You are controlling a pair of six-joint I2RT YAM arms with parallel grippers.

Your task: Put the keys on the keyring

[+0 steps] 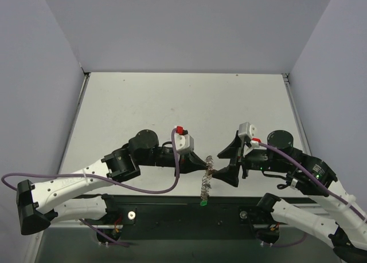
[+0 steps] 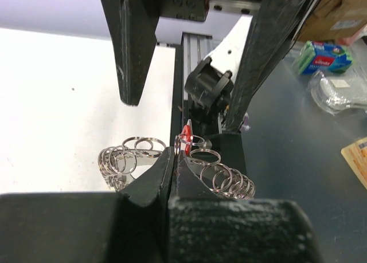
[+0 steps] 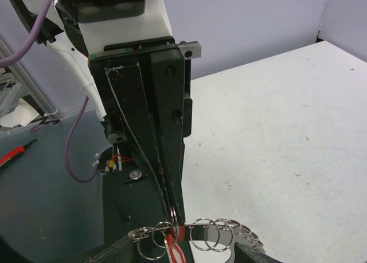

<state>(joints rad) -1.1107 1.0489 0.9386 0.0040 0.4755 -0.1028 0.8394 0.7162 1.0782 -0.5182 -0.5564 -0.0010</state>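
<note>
Silvery metal: the keyring (image 1: 206, 176), its rim crowded with small wire loops, is held off the table (image 1: 172, 102) above its near edge, between the two arms.

- Left gripper (image 2: 175, 155): jaws pressed together, pinching the keyring's rim. Loops fan out to either side of the closed fingertips.
- Red key (image 2: 186, 138): sits on the ring right at the pinch point, just above the left fingertips in the left wrist view.
- Green key (image 1: 203, 204): hangs at the ring's lowest end, over the dark base strip in the overhead view.
- Right gripper (image 1: 219, 163): jaws spread wide, holding nothing. It faces the left gripper with both fingers on its own side of the ring. Whether either finger touches the loops cannot be told.
</note>
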